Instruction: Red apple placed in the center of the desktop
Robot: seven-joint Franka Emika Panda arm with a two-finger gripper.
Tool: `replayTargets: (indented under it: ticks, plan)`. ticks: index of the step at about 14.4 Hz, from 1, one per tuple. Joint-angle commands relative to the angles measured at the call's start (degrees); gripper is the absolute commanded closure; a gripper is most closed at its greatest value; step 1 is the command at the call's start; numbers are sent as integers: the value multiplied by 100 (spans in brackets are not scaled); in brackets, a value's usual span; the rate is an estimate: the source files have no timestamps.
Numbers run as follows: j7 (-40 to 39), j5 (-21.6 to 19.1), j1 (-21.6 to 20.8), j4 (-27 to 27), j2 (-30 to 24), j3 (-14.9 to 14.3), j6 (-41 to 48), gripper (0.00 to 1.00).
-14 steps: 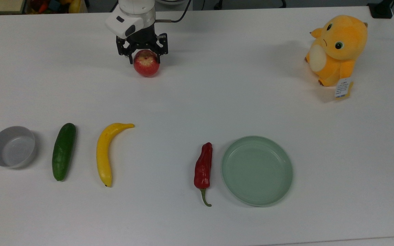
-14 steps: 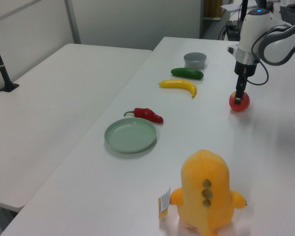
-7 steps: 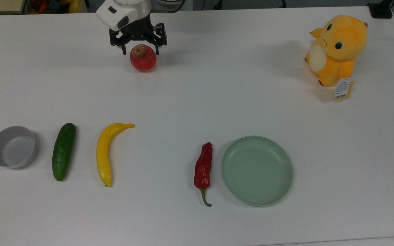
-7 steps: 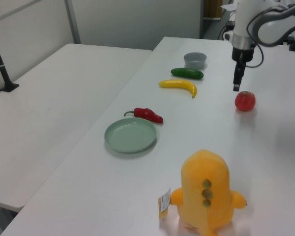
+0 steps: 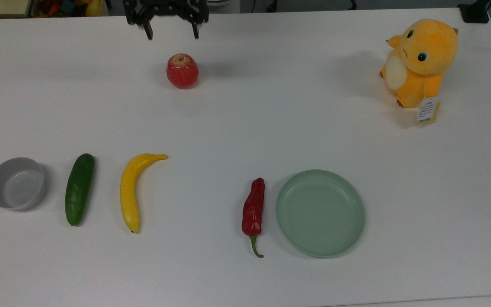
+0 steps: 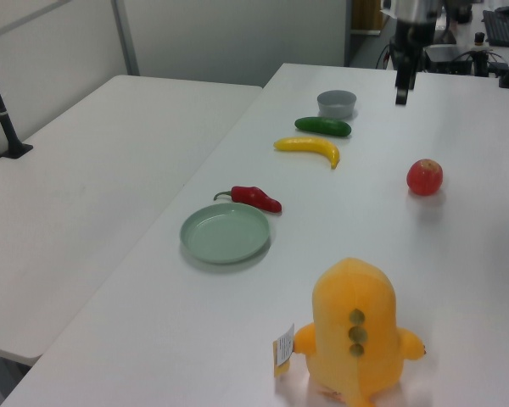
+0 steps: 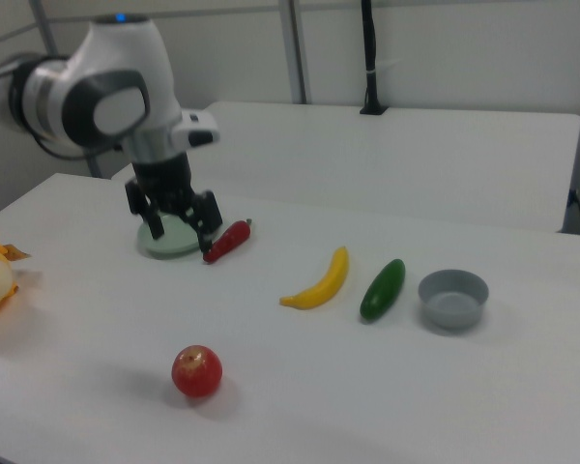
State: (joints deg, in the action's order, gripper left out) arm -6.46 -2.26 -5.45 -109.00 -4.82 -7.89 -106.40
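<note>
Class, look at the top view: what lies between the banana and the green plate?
The red chili pepper lies between the banana and the green plate, close beside the plate's rim on the top view's left.

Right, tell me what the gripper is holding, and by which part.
Nothing. The gripper is open, raised clear of the red apple, which sits alone on the desktop.

- A second ago your end effector [image 5: 171, 33] was down around the red apple [image 5: 182, 70]. Now it has let go and gone up, with its two fingers spread wide.
- It has also pulled back toward the top view's top edge, away from the apple.
- The apple now sits by itself on the desk [image 5: 245, 128], a tiny bit moved from where it was held.
</note>
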Motion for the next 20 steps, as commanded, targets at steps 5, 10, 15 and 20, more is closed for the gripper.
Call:
replayTargets:
  ticks: [5, 10, 15, 20]
  plan:
    - [284, -574, 35, 1372, 17, 95, 1375, 0]
    - [549, -469, -8, 1750, 60, 288, 1604, 0]
    - [549, 252, -272, 1716, 200, 368, 1334, 0]
    - [488, 173, -299, 1654, 280, 350, 1042, 0]
